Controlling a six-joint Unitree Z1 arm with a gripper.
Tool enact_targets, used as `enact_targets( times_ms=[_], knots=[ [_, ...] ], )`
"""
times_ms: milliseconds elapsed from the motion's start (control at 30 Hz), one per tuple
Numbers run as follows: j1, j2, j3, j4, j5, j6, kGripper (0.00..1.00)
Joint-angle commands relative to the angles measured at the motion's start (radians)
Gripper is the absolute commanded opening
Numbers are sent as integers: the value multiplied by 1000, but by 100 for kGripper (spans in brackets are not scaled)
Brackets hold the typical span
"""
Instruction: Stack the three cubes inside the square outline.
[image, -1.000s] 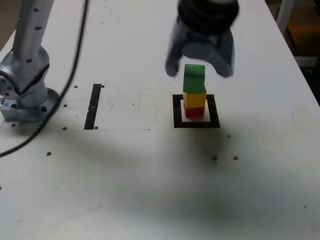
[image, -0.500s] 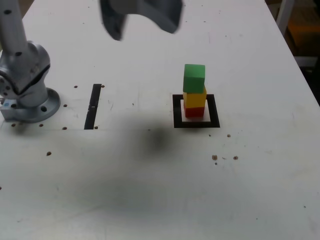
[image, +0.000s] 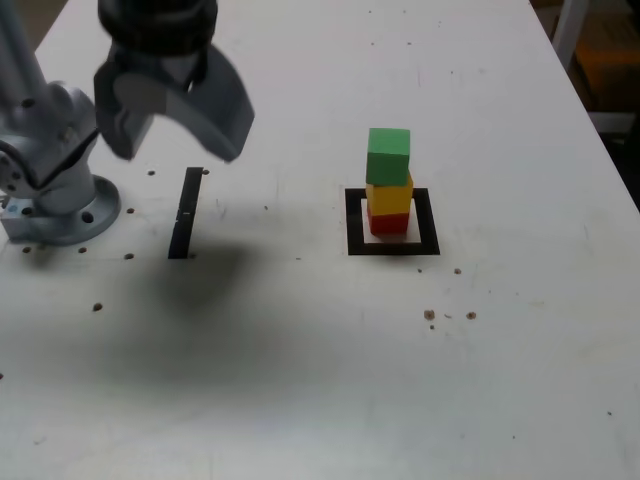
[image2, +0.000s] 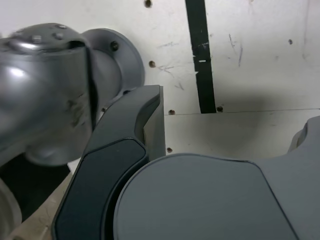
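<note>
The gripper (image: 172, 150) hangs above the table (image: 320, 380) at the exterior view's left, over the upper end of the straight black tape strip (image: 184, 215) and just beside the arm's base (image: 55, 190). Its two jaws stand spread apart with nothing between them. The stack of cubes stands well apart from it, toward the exterior view's right, with bare tabletop between.

Count of cubes: three, one of each colour. The red cube (image: 389, 223) sits lowest, inside the square outline (image: 392, 222), on its white centre. The yellow cube (image: 390, 194) rests on the red, and the green cube (image: 388, 156) rests on the yellow. The green cube appears turned slightly off the yellow one's edges, though the view is too coarse to be sure. All three are upright and in contact, forming a single column. No cube lies loose elsewhere on the table.

Count of marks: one square outline, one tape strip. The strip lies near the base, at the exterior view's left of the outline, and does not touch it.

The wrist view shows one dark finger (image2: 107, 170) of the gripper, the grey base (image2: 55, 90) and the tape strip (image2: 200, 55) on the white surface; no cube appears there. Small dark specks dot the tabletop.
</note>
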Motion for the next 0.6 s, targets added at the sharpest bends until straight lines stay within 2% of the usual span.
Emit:
enact_targets(
  times_ms=[0, 333, 467, 567],
  knots=[
    [15, -2, 86, -89, -6, 19, 100],
    [81, 76, 170, -226, -27, 131, 100],
    [88, 96, 148, -234, 6, 92, 100],
    [88, 99, 144, -236, 17, 59, 100]
  ],
)
